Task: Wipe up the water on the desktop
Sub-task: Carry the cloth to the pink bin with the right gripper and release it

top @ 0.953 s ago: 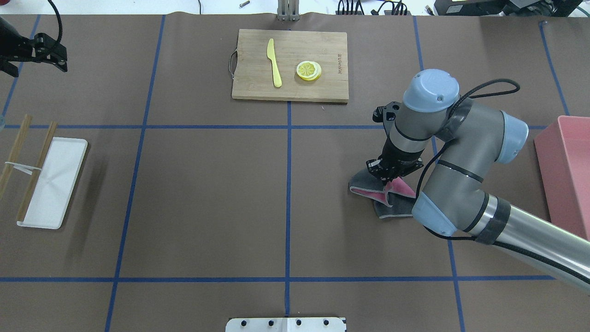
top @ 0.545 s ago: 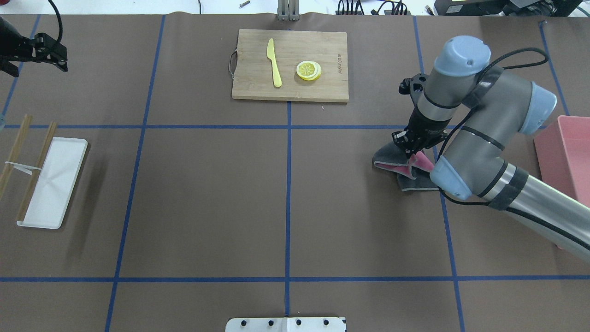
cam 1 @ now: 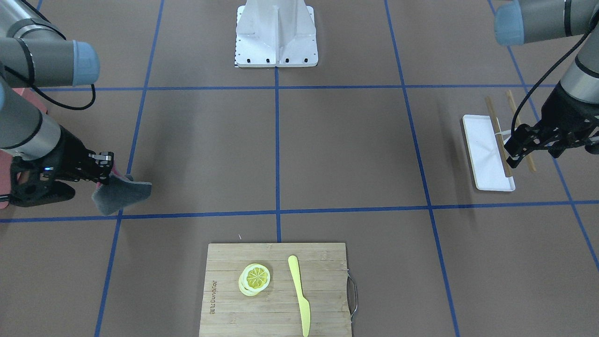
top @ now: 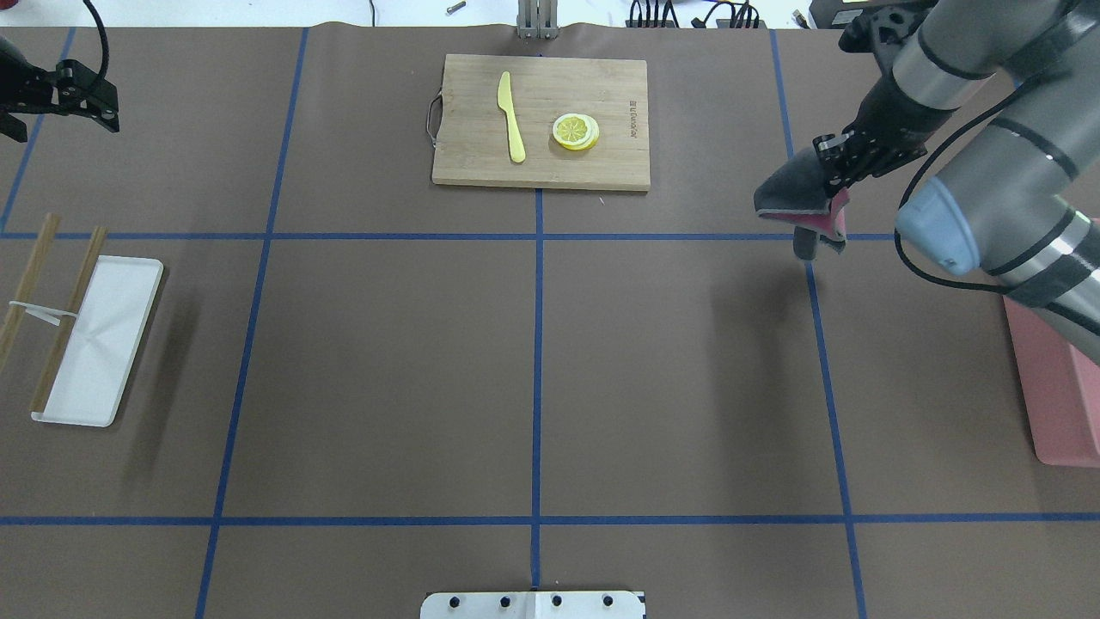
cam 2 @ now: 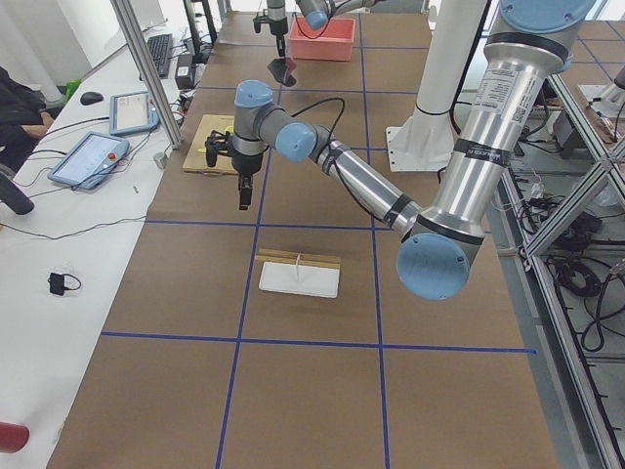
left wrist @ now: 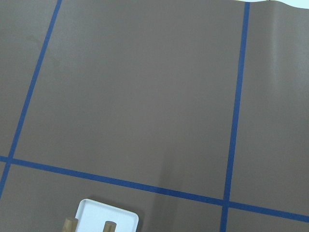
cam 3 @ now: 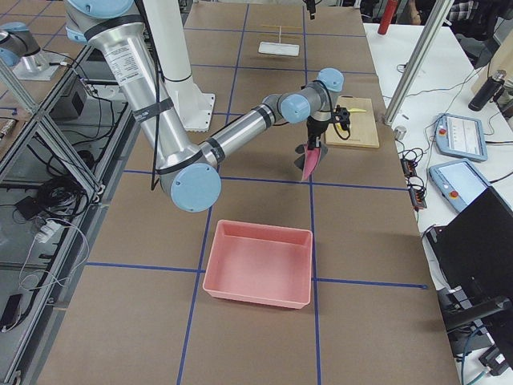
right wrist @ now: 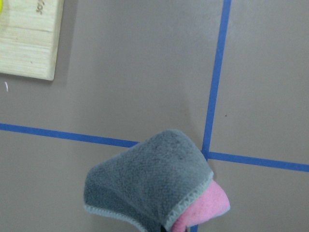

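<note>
The brown desktop (top: 387,361) with blue tape lines shows no water that I can make out. My right gripper (top: 832,191) is shut on a grey cloth with a pink underside (top: 792,191) and holds it hanging above the desktop, right of the cutting board. The cloth also shows in the front view (cam 1: 124,194) and fills the lower part of the right wrist view (right wrist: 149,179). Its shadow falls on the desktop below it. My left gripper (top: 67,120) hovers open and empty over the far left corner, beyond the white tray.
A bamboo cutting board (top: 468,159) with a yellow knife (top: 511,116) and lemon slices (top: 576,131) lies at the far centre. A white rack (top: 112,344) with two wooden bars held up over its tray is at the left. A pink bin (top: 1053,361) stands at the right edge.
My right gripper has carried the cloth away from me and to the right, and raised it off the desktop. The left arm has barely shifted.
</note>
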### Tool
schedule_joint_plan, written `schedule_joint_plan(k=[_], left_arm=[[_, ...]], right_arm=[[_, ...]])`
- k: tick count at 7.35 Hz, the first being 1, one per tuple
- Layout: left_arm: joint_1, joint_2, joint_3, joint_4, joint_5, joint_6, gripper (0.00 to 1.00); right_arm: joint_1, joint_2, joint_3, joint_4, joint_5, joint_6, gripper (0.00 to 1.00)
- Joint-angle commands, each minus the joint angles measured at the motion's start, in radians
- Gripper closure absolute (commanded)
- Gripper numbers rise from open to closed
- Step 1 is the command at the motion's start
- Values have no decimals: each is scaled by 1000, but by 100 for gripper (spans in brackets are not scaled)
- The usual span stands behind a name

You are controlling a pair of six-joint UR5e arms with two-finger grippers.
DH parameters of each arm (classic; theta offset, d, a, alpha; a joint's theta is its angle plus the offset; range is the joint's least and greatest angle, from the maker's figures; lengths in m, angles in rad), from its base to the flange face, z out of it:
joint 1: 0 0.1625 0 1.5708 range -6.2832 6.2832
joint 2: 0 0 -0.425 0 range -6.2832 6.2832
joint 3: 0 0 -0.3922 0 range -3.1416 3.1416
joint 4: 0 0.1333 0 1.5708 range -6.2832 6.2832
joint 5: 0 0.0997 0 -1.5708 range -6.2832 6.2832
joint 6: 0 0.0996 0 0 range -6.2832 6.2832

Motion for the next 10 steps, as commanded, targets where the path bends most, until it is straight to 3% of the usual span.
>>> schedule_joint_plan(k=[1, 4, 5, 7, 10], left_arm=[[-38, 79, -20, -34, -11, 17, 2], [-153, 182, -19, -25, -14, 297, 2], [-199, 193, -3, -22, -14, 366, 2], [-238, 219, 35, -25, -35, 457, 2], [-238, 230, 55, -36, -71, 458, 2]], right_arm=[[120, -29, 121, -152, 19, -111, 100], [363, -32, 102, -430, 1, -659, 100], [436, -89, 93, -486, -5, -827, 100], [451, -267, 112, -488, -50, -871, 100], [437, -319, 114, -489, -74, -888, 96]])
